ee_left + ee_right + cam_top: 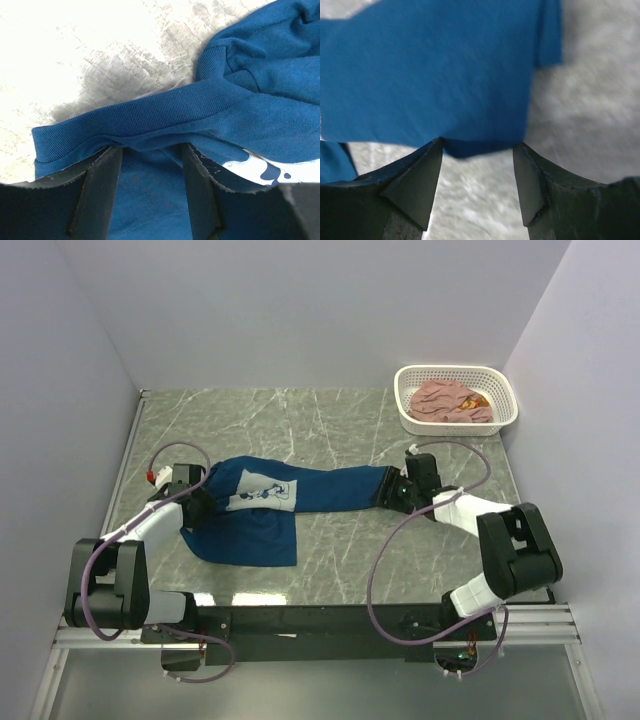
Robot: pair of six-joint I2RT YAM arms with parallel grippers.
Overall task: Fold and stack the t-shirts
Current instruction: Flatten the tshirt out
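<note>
Navy t-shirt (330,492) lying drawn out across the marble table (400,560), with its lower half doubled towards the near edge. The pink t-shirt (448,400) sits crumpled in the white basket (512,400). The left gripper (152,150) stands released, jaws apart, its tips at the ribbed collar (150,112). The right gripper (477,145) is likewise released, the hem edge (470,120) just at its tips and not pinched. The cloth looks light, limp and stretchy (it will likely sag and bunch between holds). The firmer collar band and hem corners seem the best places to grip.

No legible text anywhere, not even printed on the navy t-shirt (335,490).
</note>
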